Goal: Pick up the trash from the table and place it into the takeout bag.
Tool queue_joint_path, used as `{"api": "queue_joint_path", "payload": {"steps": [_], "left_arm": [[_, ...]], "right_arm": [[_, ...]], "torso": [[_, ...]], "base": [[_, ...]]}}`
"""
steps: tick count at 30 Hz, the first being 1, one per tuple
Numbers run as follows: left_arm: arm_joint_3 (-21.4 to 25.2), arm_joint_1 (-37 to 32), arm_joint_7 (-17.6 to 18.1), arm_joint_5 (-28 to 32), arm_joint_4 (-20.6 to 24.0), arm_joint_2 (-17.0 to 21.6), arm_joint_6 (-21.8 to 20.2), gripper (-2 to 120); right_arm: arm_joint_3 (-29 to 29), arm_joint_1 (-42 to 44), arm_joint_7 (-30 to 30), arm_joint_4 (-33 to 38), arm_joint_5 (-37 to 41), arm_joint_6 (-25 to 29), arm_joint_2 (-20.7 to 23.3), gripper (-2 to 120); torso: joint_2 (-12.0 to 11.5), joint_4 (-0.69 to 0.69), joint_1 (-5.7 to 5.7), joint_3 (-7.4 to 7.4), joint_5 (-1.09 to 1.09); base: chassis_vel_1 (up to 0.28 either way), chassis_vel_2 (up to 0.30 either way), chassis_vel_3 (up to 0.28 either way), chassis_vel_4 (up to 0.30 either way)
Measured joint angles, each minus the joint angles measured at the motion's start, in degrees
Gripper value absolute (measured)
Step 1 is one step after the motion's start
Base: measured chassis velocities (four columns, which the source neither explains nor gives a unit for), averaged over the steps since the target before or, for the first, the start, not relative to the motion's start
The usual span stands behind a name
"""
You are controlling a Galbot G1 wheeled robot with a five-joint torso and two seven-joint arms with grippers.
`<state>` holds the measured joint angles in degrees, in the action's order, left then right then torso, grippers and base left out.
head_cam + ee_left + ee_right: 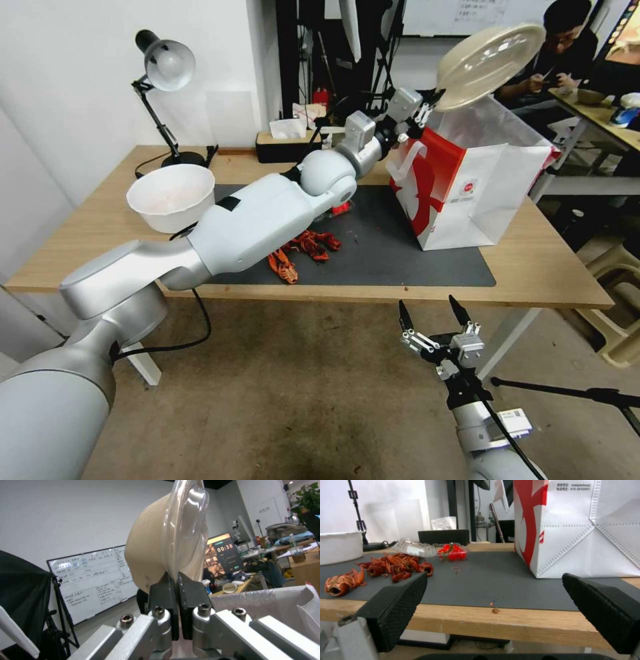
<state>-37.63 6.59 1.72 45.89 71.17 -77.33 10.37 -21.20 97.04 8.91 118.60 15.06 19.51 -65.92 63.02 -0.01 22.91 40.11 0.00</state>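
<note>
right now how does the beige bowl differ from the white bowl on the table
The beige bowl is held in the air above the takeout bag by the left hand, shut on its rim; the white bowl sits on the table. The beige bowl is tilted on edge and covered in clear film; the white bowl is upright and open. Both are round.

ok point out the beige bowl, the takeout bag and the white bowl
beige bowl (490,63), head view, clear-covered face
takeout bag (490,200), head view, white front panel
white bowl (170,207), head view, outer wall
</note>
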Motion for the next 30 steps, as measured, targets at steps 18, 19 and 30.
{"api": "queue_joint_path", "payload": {"steps": [18,19,30], "left_arm": [[-1.6,0.8,1.4,-0.4,0.7,0.7,0.2,41],[-1.4,0.8,1.5,-0.3,0.9,0.7,0.2,45],[1.4,-1.4,6.6,0.6,5.1,2.6,-0.9,87]], "right_arm": [[0.3,0.0,-0.2,-0.2,-0.4,0.4,-0.4,100],[0.4,-0.1,-0.2,-0.2,-0.4,0.4,-0.4,100],[0.9,-0.3,-0.2,-0.3,-0.7,0.3,-0.6,100]], "torso": [[0.0,0.01,0.00,0.00,0.00],[0.0,0.01,0.00,0.00,-0.01],[0.0,0.01,0.00,0.00,-0.01]], "base": [[0.000,0.000,0.000,0.000],[0.000,0.000,0.000,0.000],[0.000,0.000,0.000,0.000]]}}
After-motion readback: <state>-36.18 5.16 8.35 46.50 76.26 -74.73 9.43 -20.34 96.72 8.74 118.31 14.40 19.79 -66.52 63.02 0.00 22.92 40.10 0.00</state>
